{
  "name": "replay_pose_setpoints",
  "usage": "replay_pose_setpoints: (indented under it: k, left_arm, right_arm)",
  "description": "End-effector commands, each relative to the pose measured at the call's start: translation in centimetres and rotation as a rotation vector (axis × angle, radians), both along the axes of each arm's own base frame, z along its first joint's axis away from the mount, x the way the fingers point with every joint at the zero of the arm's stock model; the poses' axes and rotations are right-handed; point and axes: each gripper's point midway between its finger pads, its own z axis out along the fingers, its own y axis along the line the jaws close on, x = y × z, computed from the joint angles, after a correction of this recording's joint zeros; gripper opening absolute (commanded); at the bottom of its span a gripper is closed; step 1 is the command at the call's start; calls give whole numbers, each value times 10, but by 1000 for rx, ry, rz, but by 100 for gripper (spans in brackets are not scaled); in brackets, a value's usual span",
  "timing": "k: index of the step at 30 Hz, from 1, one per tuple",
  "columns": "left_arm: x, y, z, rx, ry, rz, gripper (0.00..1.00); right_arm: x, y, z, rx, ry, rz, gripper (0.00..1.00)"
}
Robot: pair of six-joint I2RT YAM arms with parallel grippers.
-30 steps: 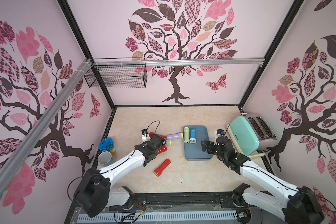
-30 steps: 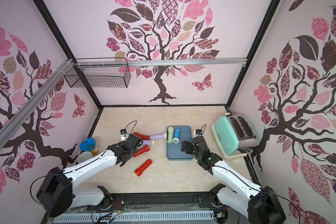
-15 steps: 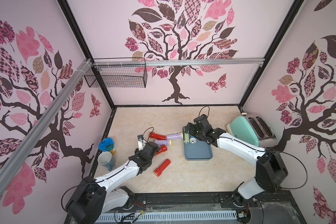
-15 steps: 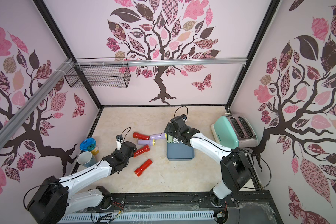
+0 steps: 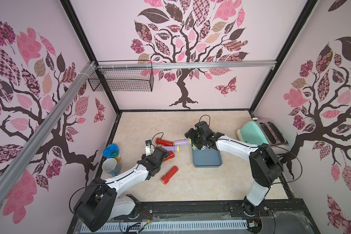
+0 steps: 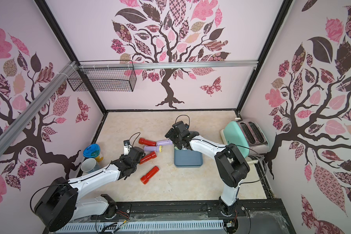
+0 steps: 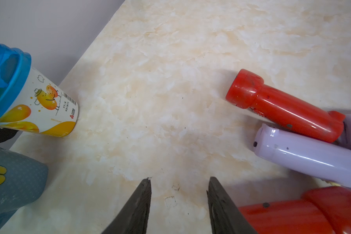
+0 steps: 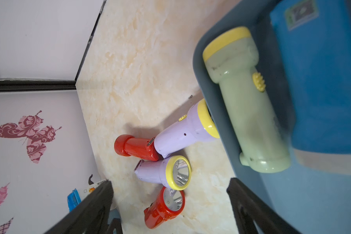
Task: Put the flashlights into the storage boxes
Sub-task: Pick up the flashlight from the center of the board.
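1. The right gripper [image 8: 169, 181] hangs over the far end of the storage box [image 5: 208, 160], above the wall that faces the left arm. Its jaws stand wide apart and hold nothing.
2. In the box, right under that claw, the pale green flashlight [image 8: 245, 109] and the blue flashlight [image 8: 316, 81] lie side by side along the box's length (the arm nearly hides them in both top views).
3. Outside the box, the first lilac flashlight [image 5: 181, 142] lies on the table [image 5: 190, 121] with its yellow head against the box's outer wall. The first red flashlight [image 5: 164, 141] lies touching its tail.
4. The second lilac flashlight [image 5: 171, 149] lies just beside those two. From the right wrist it shows through the gap between the open jaws, down on the table and apart from them.
5. The left gripper [image 7: 179, 179] sits low over bare table, jaws parted by a narrow gap with nothing in it. The second red flashlight [image 7: 292, 212] lies just beside one finger [image 7: 221, 202]; I cannot tell if they touch.
6. The third red flashlight [image 5: 169, 175] lies alone nearer the robot's base, apart from both claws.
7. The blue-lidded cup [image 7: 39, 105] and a mug [image 7: 12, 182] stand by the left wall.
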Motion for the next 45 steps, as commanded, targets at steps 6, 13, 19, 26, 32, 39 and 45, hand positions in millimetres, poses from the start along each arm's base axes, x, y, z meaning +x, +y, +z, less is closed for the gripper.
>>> replay_pose_setpoints:
  k: [6, 13, 19, 26, 32, 39, 45]
  left_arm:
    - [3, -2, 20, -59, -88, -7, 48]
    - [-1, 0, 25, -105, -129, 2, 48]
    - [-3, 2, 31, -111, -151, 1, 48]
    - [-2, 1, 32, -102, -146, -8, 48]
    - [-1, 0, 33, -98, -145, -15, 48]
    - [0, 0, 32, -94, -144, -17, 48]
    - [1, 1, 31, -76, -140, -10, 48]
  right_arm:
    - [-2, 26, -33, 94, 193, -110, 86]
    - [0, 32, -62, 83, 319, -199, 81]
    - [10, 37, -77, 63, 355, -237, 73]
    - [16, 40, -104, 65, 431, -300, 61]
    - [20, 44, -113, 68, 443, -312, 49]
    - [36, 50, -86, 83, 343, -264, 30]
    - [51, 59, -46, 97, 233, -152, 29]
